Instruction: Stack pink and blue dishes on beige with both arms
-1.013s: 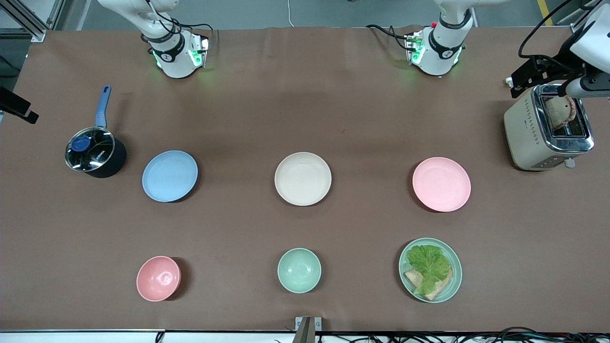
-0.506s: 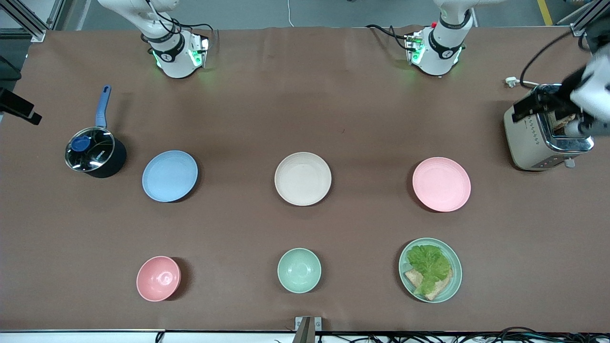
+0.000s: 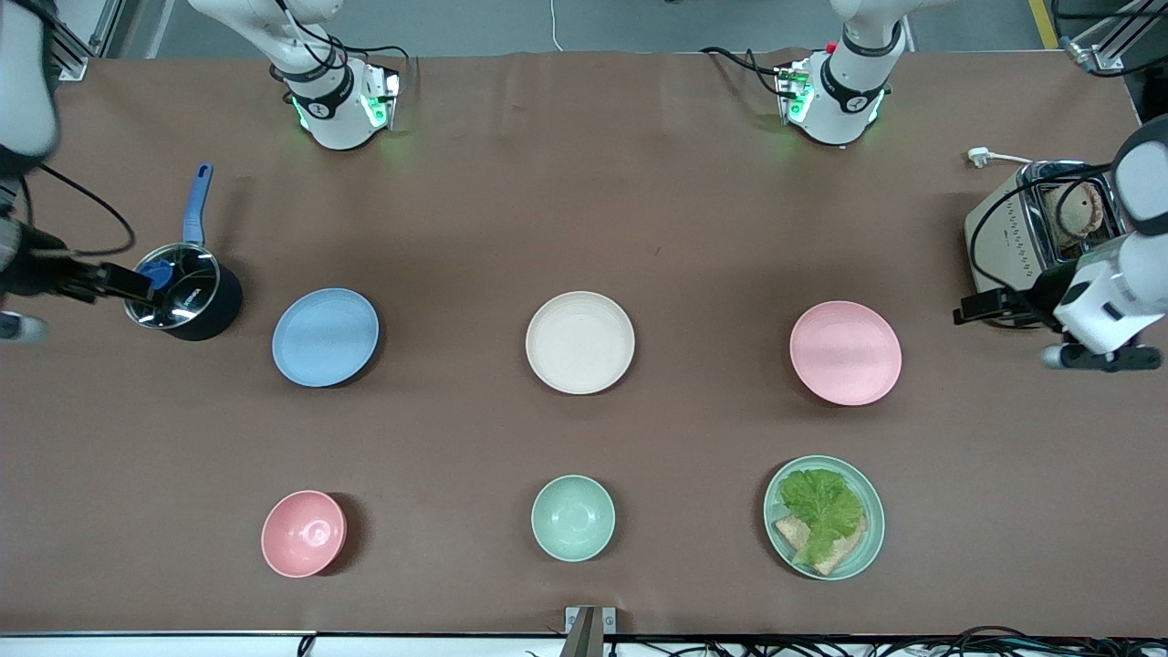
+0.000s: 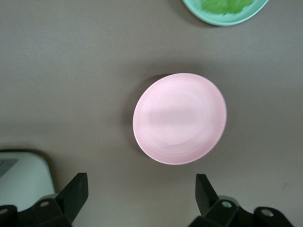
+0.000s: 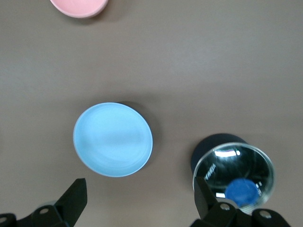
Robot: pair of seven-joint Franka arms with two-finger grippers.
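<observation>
Taking the beige plate (image 3: 580, 342) at the middle of the table as the landmark and sweeping across the front view from the right arm's end: the right gripper (image 5: 137, 201) hangs over the table by the lidded saucepan (image 3: 182, 292), well out toward the right arm's end from the beige plate; in the right wrist view its fingers stand wide apart with nothing between them. The blue plate (image 3: 325, 337) lies flat on the table toward that same end, in line with the beige plate and well apart from it. A small pink bowl (image 3: 304, 533) and a small green bowl (image 3: 573, 517) sit nearer the front camera than the beige plate, which itself is bare, with nothing on it. Toward the left arm's end, again in line with the beige plate and well apart, the pink plate (image 3: 846, 352) lies flat; a green plate with lettuce and bread (image 3: 824, 517) is nearer the camera. The left gripper (image 4: 142, 196) is over the table next to the toaster (image 3: 1040, 242), out past the pink plate, its fingers also spread wide and empty. I judge the task barely begun: both plates have yet to be picked up and set on the beige one.
</observation>
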